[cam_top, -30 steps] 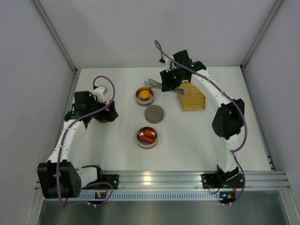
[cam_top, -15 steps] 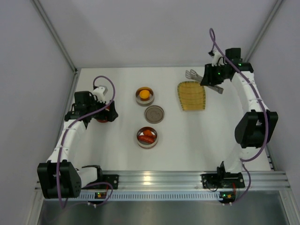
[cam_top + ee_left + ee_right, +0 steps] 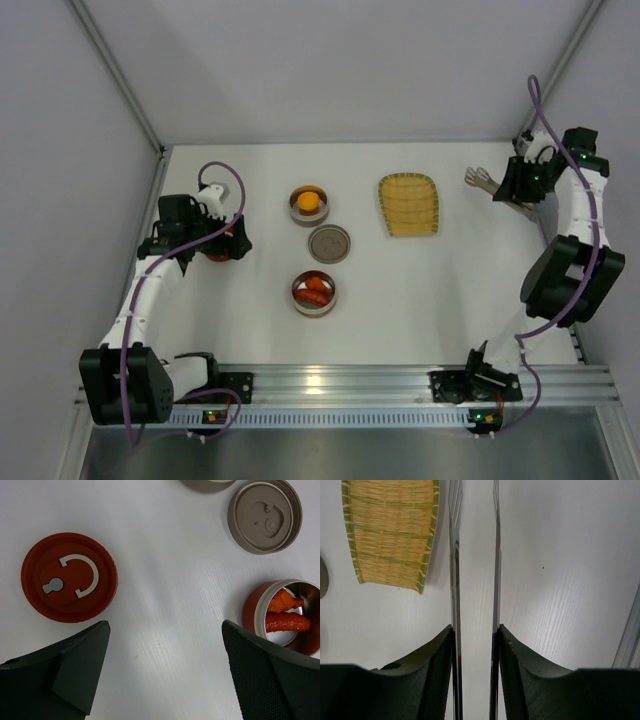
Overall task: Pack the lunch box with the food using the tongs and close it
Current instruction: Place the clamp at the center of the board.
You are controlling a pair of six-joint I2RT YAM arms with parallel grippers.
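Observation:
My right gripper [image 3: 515, 185] is shut on the slim silver tongs [image 3: 478, 179] at the far right, above the table. In the right wrist view its fingers press both tongs arms [image 3: 455, 555] from outside, around the gripper [image 3: 475, 627]. The round lunch box tins stand mid-table. One holds the orange-yellow piece [image 3: 309, 200], another a red sausage and a lumpy orange-red piece, also seen in the left wrist view [image 3: 287, 622]. A grey round part [image 3: 329, 243] lies between them. My left gripper [image 3: 215, 243] hangs open by the red lid [image 3: 69, 577], with nothing between its fingers [image 3: 165, 630].
A woven yellow tray [image 3: 409, 204] lies right of the tins, and its edge shows left of the tongs [image 3: 390, 535]. Grey walls enclose the table on three sides, the right wall close to my right arm. An aluminium rail [image 3: 340, 380] runs along the near edge.
My right arm swung with the tongs from beside the orange-piece tin, past the tray, to the far right. The left arm has not moved.

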